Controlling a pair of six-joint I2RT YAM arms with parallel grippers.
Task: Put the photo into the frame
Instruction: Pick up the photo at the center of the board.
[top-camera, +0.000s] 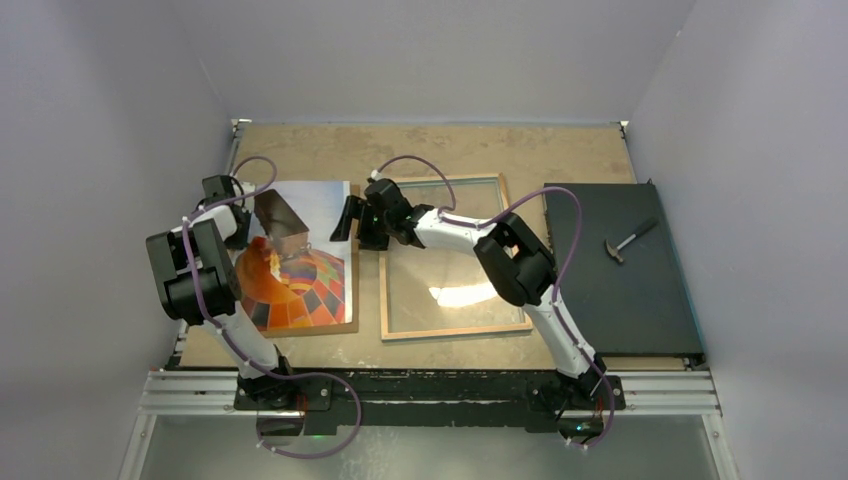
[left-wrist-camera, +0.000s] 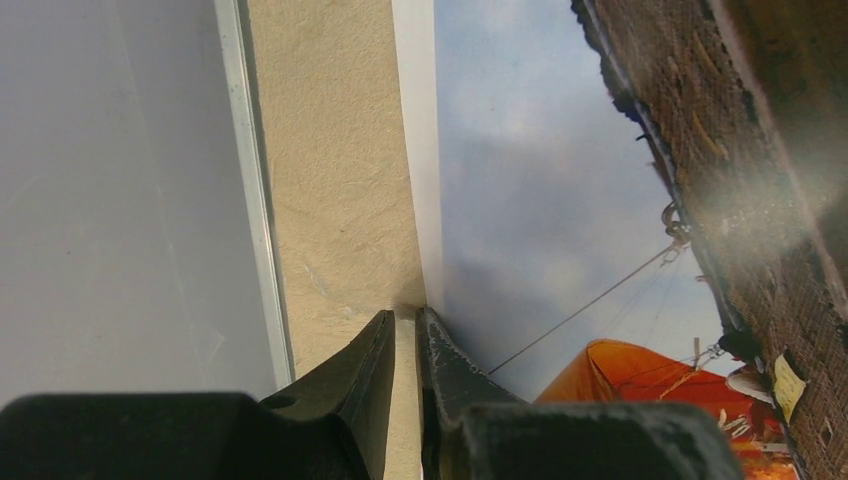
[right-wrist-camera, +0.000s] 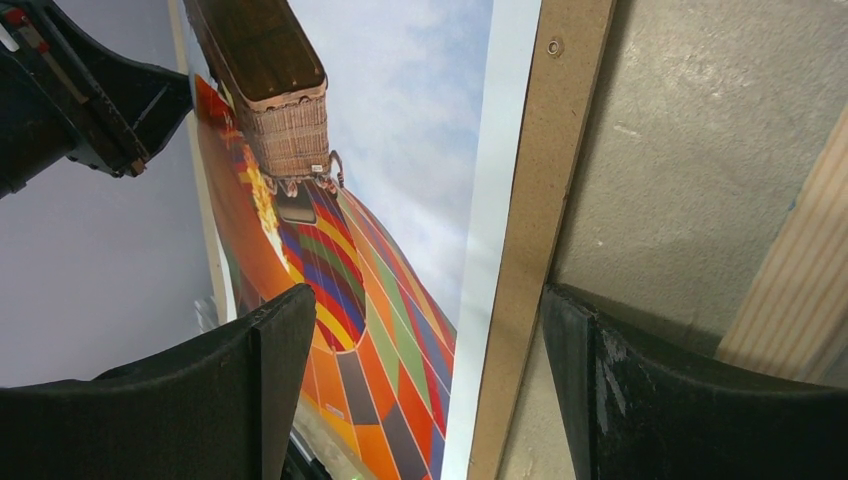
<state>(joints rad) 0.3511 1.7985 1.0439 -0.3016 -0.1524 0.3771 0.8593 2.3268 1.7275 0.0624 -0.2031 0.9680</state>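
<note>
Your left gripper (left-wrist-camera: 405, 318) is all but closed, its fingers (left-wrist-camera: 372, 385) at the white left border of the photo (top-camera: 322, 215). The photo sits face up on the brown backing board (right-wrist-camera: 520, 250) at the left of the table (top-camera: 420, 150). Your right gripper (right-wrist-camera: 425, 300) hangs wide open, straddling the photo's right edge and the board's rim, gripping nothing. The frame (top-camera: 443, 331) lies just to the right, its glass showing, apart from the photo. Beyond it a hammer (top-camera: 628, 240) rests on a black mat (top-camera: 620, 300).
</note>
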